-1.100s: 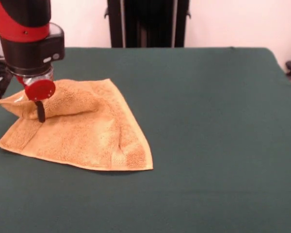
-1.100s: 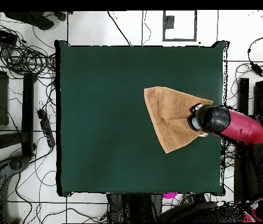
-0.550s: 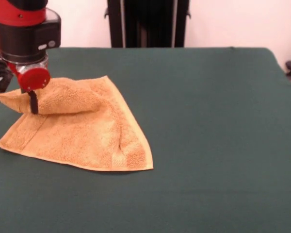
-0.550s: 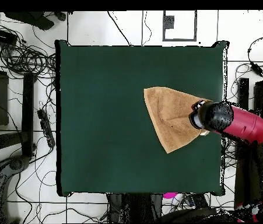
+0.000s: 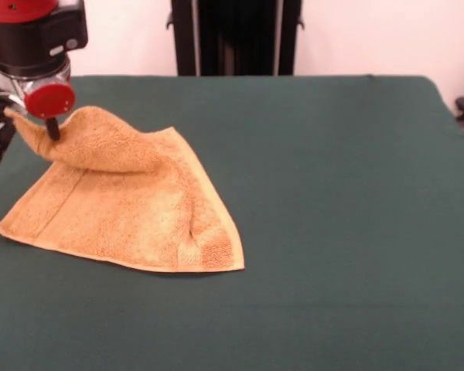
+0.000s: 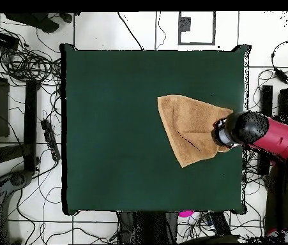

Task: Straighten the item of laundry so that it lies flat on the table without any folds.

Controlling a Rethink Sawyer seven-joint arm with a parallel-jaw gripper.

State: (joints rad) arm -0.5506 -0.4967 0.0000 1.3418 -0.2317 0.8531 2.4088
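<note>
The item of laundry [image 5: 139,209], an orange-tan terry towel, lies folded into a rough triangle on the left part of the green table [image 5: 332,193]. One corner is lifted off the cloth at the upper left, with my gripper [image 5: 52,127] shut on it below the red disc. A raised ridge of towel runs from that corner down to the flat part. In the overhead view the towel [image 6: 184,127] lies near the table's right edge and my gripper [image 6: 221,135] holds its right corner under the red arm.
The table's [image 6: 108,127] left edge in the front view is close beside the held corner. Cables and stands [image 6: 25,70] lie on the floor around the table. A black post [image 5: 232,35] rises behind the far edge.
My gripper has risen and moved towards the table's edge, pulling the towel's corner up and outward. The folded flap has stretched into a ridge.
</note>
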